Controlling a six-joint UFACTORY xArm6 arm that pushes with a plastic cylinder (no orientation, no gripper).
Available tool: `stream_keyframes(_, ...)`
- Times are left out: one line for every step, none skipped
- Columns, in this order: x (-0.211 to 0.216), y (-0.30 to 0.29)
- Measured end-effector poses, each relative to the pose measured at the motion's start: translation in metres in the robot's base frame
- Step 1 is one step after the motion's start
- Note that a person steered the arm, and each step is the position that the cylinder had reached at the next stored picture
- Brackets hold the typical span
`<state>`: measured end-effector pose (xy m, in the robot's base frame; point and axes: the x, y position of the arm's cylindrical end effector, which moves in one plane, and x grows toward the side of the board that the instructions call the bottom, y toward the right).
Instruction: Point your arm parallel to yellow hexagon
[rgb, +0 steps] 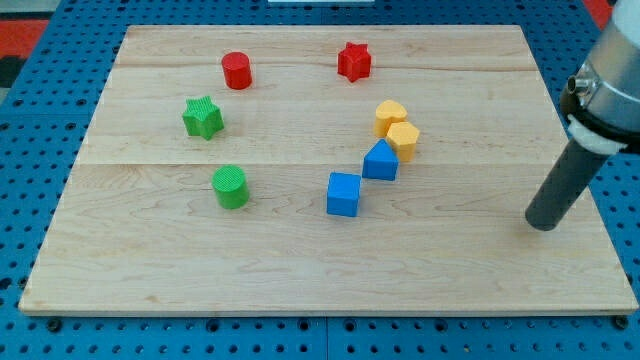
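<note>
The yellow hexagon (404, 138) lies right of the board's middle, touching a second yellow block (390, 116) of rounded shape just above it. My tip (542, 225) rests on the wooden board (300, 270) near its right edge, well to the right of and below the yellow hexagon. The rod leans up toward the view's top right. A blue block with a pointed top (380, 160) sits directly below-left of the hexagon, touching it.
A blue cube (343, 194) lies below the pointed blue block. A red star (354, 62) and a red cylinder (237, 71) are near the top. A green star (203, 117) and a green cylinder (231, 187) are at the left.
</note>
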<state>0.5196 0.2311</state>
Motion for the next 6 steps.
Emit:
stream_keyframes(-0.002,0.005)
stream_keyframes(-0.002,0.007)
stream_keyframes(-0.002,0.02)
stream_keyframes(-0.019,0.032)
stream_keyframes(-0.039,-0.001)
stream_keyframes(-0.054,-0.022)
